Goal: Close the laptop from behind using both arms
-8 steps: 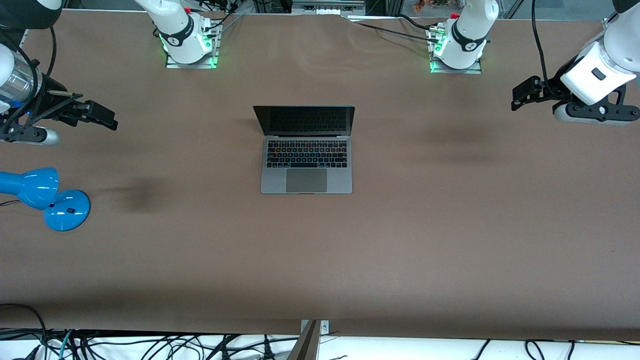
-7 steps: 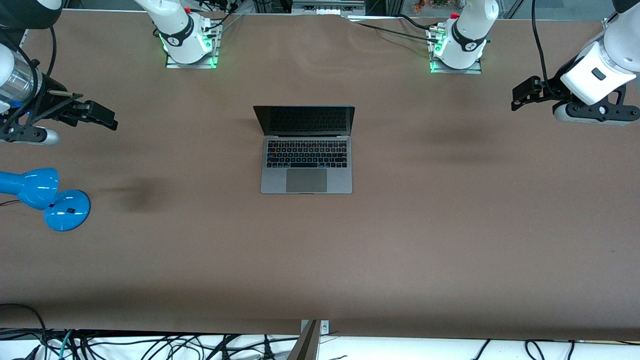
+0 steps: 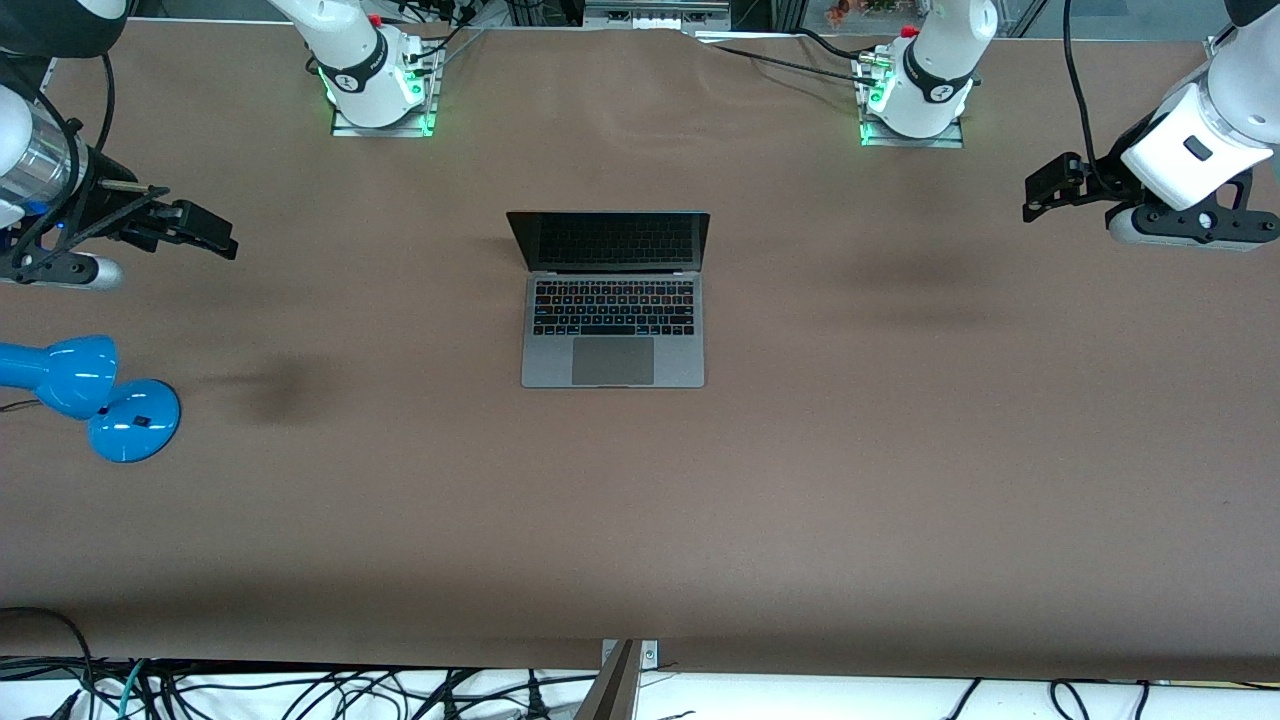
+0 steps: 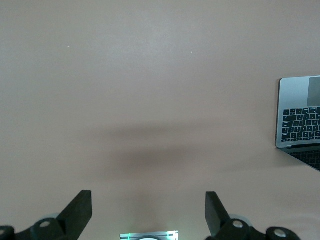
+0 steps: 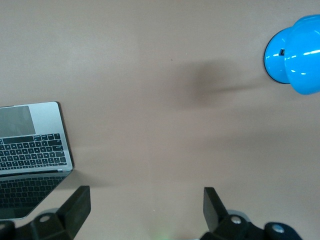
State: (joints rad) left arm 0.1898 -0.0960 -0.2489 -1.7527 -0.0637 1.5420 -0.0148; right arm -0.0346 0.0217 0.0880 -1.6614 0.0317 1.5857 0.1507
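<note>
The grey laptop (image 3: 612,300) stands open at the table's middle, its dark screen upright and facing the front camera. It shows partly in the left wrist view (image 4: 300,117) and in the right wrist view (image 5: 31,145). My left gripper (image 3: 1042,188) is open and empty, high over the table's left-arm end, well away from the laptop. My right gripper (image 3: 205,232) is open and empty, high over the right-arm end. Its black fingers (image 5: 75,205) are spread wide; so are the left gripper's fingers (image 4: 80,212).
A blue desk lamp (image 3: 90,395) lies at the right arm's end of the table, nearer the front camera than my right gripper; it also shows in the right wrist view (image 5: 295,55). The arm bases (image 3: 378,85) (image 3: 915,95) stand along the table's back edge.
My right gripper has shifted very slightly toward the laptop. The left arm and the laptop have not moved.
</note>
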